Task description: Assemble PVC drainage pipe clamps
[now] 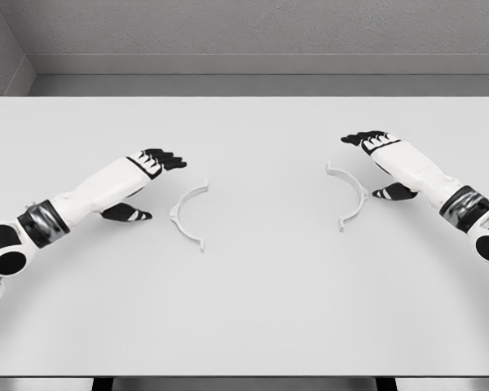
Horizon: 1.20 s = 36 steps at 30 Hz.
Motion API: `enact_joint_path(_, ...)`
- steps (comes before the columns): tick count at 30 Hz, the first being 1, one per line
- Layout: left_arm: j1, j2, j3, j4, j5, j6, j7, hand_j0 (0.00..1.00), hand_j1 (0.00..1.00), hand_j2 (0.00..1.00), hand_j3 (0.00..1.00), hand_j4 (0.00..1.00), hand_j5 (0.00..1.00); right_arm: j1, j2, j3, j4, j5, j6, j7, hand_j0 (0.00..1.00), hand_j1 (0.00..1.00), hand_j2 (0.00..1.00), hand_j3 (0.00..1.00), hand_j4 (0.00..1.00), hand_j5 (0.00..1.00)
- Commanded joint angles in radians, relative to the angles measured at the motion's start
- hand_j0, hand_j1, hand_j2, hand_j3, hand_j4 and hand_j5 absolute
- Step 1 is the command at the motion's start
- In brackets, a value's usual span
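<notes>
Two white half-ring clamp pieces lie flat on the white table. The left clamp half curves with its opening toward the right. The right clamp half curves with its opening toward the left. My left hand hovers just left of the left half, fingers spread, thumb low, holding nothing. My right hand hovers just right of the right half, also spread and holding nothing. Neither hand touches a piece.
The table's far edge stops short of a grey wall at the top of the view. Its near edge runs along the bottom.
</notes>
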<state>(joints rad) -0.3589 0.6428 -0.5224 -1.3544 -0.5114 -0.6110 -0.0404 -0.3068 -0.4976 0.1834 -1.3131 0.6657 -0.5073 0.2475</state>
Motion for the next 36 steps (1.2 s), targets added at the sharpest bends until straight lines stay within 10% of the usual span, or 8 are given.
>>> enact_joint_path(1,0.002,-0.002,-0.001,0.001,0.005,0.000,0.001,1.00,1.00,1.00,1.00,1.00,1.00,0.000,0.001,0.001,0.012,-0.005,0.001,-0.001,1.00,1.00,1.00,1.00,1.00,1.00)
enact_joint_path(36,-0.008,-0.130,-0.001,0.020,-0.018,0.000,0.001,1.00,1.00,1.00,1.00,1.00,1.00,-0.029,0.056,0.062,0.003,-0.002,0.032,0.001,1.00,1.00,1.00,1.00,1.00,1.00)
